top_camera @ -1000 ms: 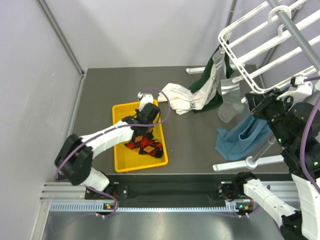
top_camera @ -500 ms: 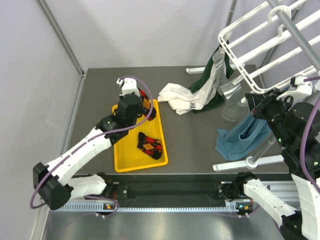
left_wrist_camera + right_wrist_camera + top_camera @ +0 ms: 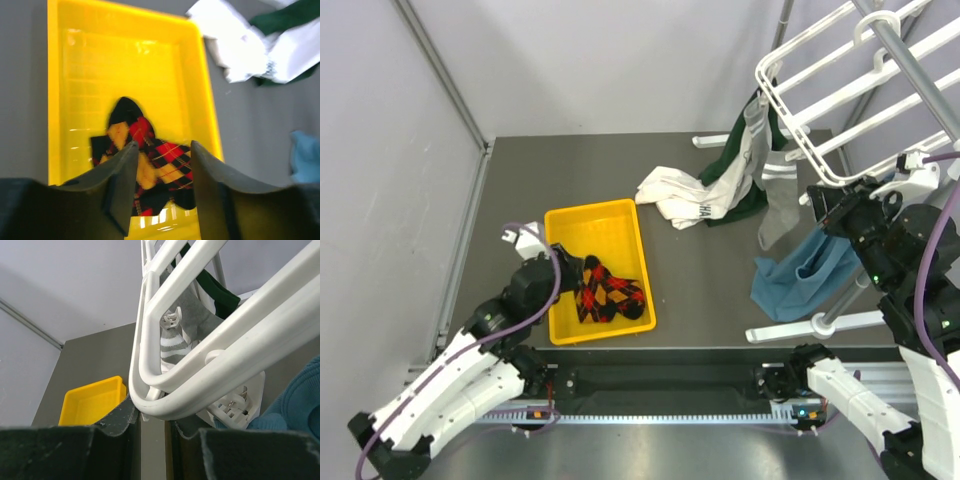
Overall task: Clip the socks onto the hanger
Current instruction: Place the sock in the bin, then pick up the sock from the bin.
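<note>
Starting at the near edge of the table (image 3: pixel 520 200): finds the left end effector (image 3: pixel 164 147) low over the near left side of the yellow tray (image 3: pixel 590 212), fingers spread apart, gripping nothing. Shows the argyle socks (image 3: pixel 610 292) just below and beyond those fingers, bunched on the tray floor at its near end. Cannot tell whether either finger touches the fabric.

Moving to the right side: locates the right end effector (image 3: pixel 152 415) raised well above the table, fingers clamped on the rounded corner bar of the hanger (image 3: pixel 225 347). Shows the white frame tilted, with parallel cross bars running up and away to the right, crossed by the grey stand pole (image 3: pixel 910 60) in the top view.

Continuing past that corner: places the grey sock (image 3: pixel 776 205) hanging under the frame, white stripes at the cuff, toe down near the table. Shows a small white clip (image 3: pixel 172 317) just in front of the sock in the right wrist view.

Lists further, nearest first:
- blue cloth (image 3: pixel 805 270), hanging below the right end effector;
- white cloth (image 3: pixel 675 195), lying just beyond the tray's far right corner;
- green and white garment (image 3: pixel 745 165), hanging beside the grey sock and trailing onto the table.
</note>
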You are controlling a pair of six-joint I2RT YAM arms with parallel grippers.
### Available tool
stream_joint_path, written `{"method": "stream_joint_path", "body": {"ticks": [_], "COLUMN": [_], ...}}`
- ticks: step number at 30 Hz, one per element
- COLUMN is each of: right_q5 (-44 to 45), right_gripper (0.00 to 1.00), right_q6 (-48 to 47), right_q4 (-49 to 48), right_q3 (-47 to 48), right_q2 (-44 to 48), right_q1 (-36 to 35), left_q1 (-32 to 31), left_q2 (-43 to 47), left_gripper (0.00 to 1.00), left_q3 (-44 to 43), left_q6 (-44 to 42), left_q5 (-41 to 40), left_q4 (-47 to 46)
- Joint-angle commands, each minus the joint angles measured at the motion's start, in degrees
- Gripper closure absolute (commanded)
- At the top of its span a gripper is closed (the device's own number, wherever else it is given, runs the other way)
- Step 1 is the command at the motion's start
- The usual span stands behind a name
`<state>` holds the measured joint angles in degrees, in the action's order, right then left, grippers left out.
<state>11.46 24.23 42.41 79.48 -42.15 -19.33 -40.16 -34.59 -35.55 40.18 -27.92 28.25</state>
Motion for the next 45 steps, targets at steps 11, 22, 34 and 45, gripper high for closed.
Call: {"method": "stream_joint_path", "body": {"ticks": [11,22,34,45], "right_q5": [-3.1,-2.9,-2.7,-2.1], "right_gripper": [1.0,1.0,1.0,1.0], "right_q6": [0.4,0.0,-0.3,-0.1], "right_q4": [4.6,4.9,4.8,4.9], "right_q3": [-0.7,-0.3,-1.5,-1.7], "right_q2": [-0.1,0.0,0.4,0.3], "right_q1": [0.0,0.0,0.0,0.0], "left_q1": [0.3,1.0,4.2,4.2], "left_q2": [-17.9,-28.7,-34.8,-39.2], "left_gripper": [0.35,0.52,0.62,0.57], "left_q3": [-14.0,-12.7,-4.8,-1.9], "left_q6": [13.9,44.1,41.7,38.7], "left_q5": [-5.2,-11.6,-8.3,-5.7], "left_q4": [14.4,31.9,17.1,8.6]}}
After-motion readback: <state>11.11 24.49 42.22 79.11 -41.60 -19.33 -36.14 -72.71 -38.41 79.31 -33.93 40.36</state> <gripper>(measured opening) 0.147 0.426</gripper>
